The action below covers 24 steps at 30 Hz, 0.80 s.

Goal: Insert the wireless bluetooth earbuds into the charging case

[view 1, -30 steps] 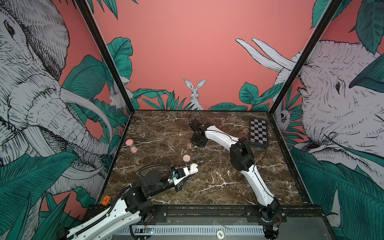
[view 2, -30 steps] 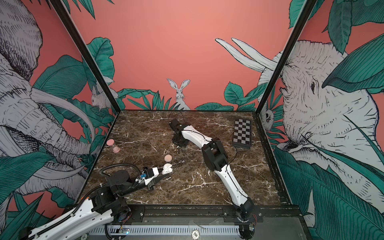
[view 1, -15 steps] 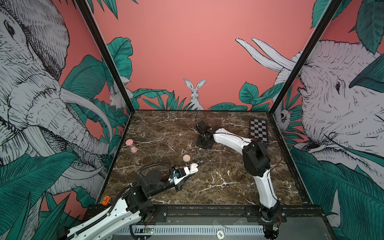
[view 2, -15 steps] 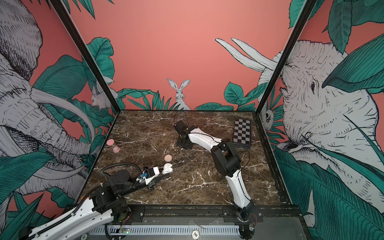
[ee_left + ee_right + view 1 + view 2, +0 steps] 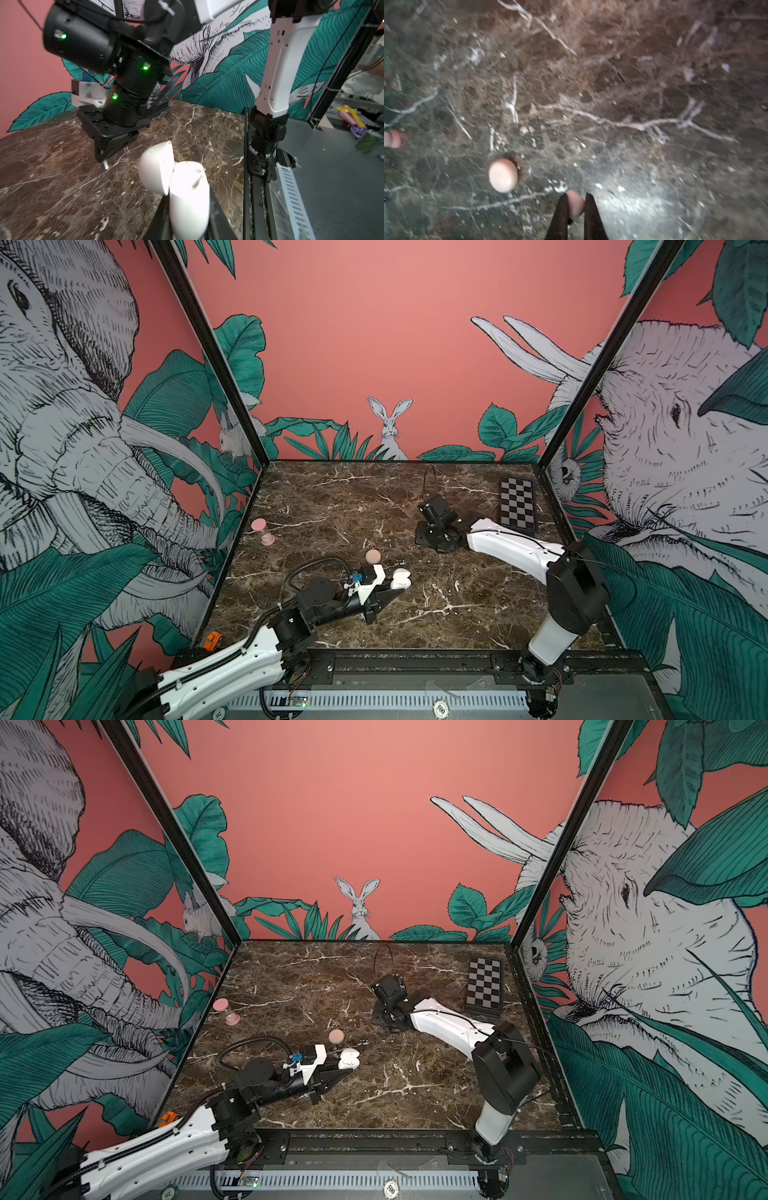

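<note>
Two grips in place over the marble table (image 5: 478,614). The left gripper (image 5: 397,590) clamps the white charging case (image 5: 189,199) near the front edge, lid hinged open. The right gripper (image 5: 101,156), further back and well apart, pinches one pale earbud (image 5: 575,204) between narrow jaws. Step looks like carry-to-case. Next move likely needs the bud brought over the open well, stem aligned, lowered, then released.

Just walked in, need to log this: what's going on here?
The left gripper is shut on an open white egg-shaped charging case, lid flipped up, near the front of the brown marble table. The right gripper, farther back, is pinching a tiny pale earbud low over the marble. A round pink case lies nearby. The bud is not yet in the case.
</note>
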Motion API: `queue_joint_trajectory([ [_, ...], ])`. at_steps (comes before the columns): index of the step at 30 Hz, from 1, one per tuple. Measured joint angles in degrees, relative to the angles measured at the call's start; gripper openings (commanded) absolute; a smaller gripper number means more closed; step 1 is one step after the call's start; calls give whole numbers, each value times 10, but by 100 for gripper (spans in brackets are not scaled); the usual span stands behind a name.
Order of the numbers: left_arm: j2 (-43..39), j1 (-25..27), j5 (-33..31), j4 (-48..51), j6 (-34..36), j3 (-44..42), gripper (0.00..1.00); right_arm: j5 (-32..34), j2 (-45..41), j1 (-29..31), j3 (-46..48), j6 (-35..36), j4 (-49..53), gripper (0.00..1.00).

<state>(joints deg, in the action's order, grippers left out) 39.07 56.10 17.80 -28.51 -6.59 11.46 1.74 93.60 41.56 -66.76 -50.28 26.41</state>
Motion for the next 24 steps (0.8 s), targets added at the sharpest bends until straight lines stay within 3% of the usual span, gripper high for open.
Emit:
queue_joint_trajectory([
  [5,84,0,2,-115,-22,-37,0,2,-73,0,47,26,-17,10],
  [10,108,0,-7,-212,-34,-56,0,5,-126,0,68,45,-40,10],
  [18,141,0,-19,-278,-37,-69,0,4,-200,5,98,74,-52,10],
  [24,194,0,-37,-326,-37,-72,0,9,-248,41,98,111,-61,10],
])
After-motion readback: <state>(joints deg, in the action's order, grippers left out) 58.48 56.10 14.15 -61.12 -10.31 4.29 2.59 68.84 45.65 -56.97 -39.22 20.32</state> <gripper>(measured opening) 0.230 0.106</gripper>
